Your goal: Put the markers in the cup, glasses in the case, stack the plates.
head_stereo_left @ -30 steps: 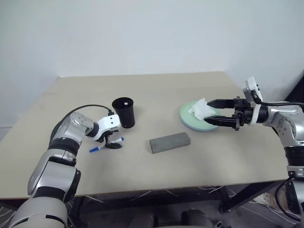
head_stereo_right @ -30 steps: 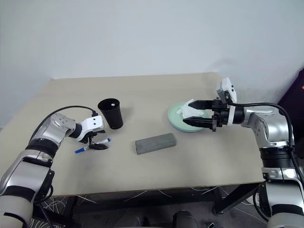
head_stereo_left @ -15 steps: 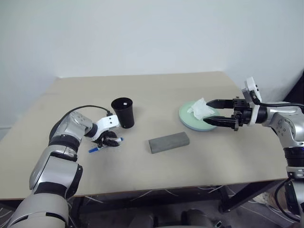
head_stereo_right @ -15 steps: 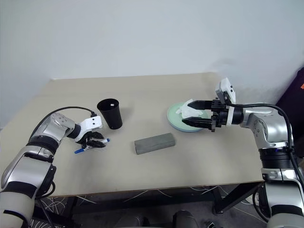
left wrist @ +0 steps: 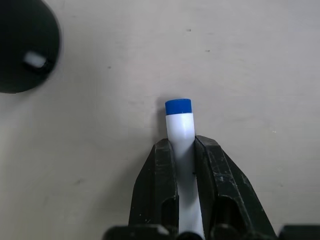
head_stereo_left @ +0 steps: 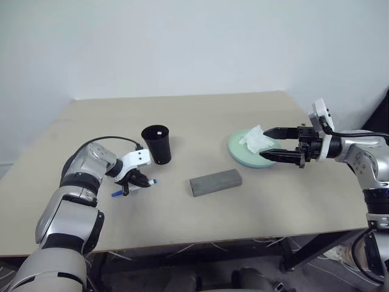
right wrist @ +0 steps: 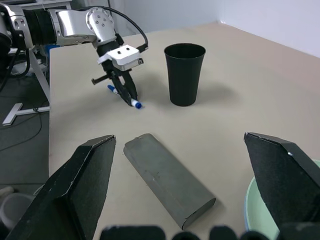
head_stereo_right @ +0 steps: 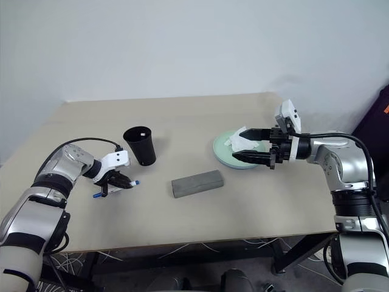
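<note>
My left gripper (head_stereo_left: 140, 181) is shut on a white marker (left wrist: 180, 125), whose blue end (head_stereo_left: 153, 180) sticks out past the fingertips, low over the table. The black cup (head_stereo_left: 157, 144) stands upright just behind it, with a small white thing inside. The grey case (head_stereo_left: 216, 181) lies closed at the table's middle. A pale green plate (head_stereo_left: 238, 150) sits to the right with a crumpled white tissue (head_stereo_left: 258, 139) on it. My right gripper (head_stereo_left: 264, 143) hangs open in front of the plate, with the tissue off to one side. The glasses are out of view.
The table's front edge (head_stereo_left: 231, 240) runs some way below the case. Bare tabletop lies between the cup and the plate and behind them. A cable (head_stereo_left: 115, 139) loops from my left wrist.
My left gripper has closed on the blue marker and drawn back slightly with it. The right arm has stayed still.
</note>
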